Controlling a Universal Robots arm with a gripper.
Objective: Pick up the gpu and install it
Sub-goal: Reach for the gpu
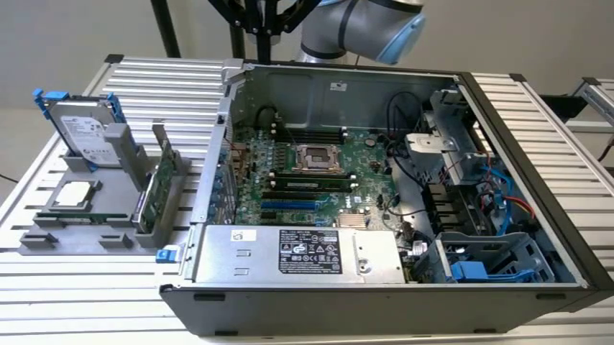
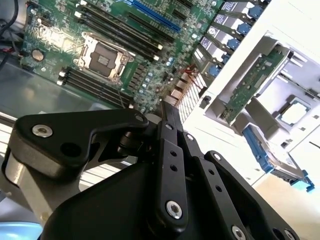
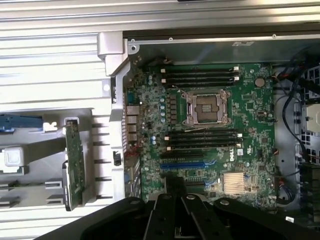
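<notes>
The gpu [image 1: 158, 183] is a green card standing on edge in a slot of the grey parts holder [image 1: 106, 241], on the exterior view's left, outside the case. It also appears as a thin green strip in both wrist views [image 3: 74, 165] [image 2: 250, 82]. My gripper [image 3: 175, 182] [image 2: 167, 107] hangs high above the open computer case, over the motherboard's [image 1: 307, 172] expansion slots and apart from the gpu. Its black fingers are pressed together with nothing between them.
A silver hard drive with blue rails [image 1: 85, 133] and a processor chip [image 1: 75, 194] sit in the same holder. The case holds a power supply [image 1: 298, 251], drive cage [image 1: 489, 262], loose cables [image 1: 499, 194] and a blue slot [image 3: 182, 164]. A ribbed metal table [image 1: 86, 302] lies around it.
</notes>
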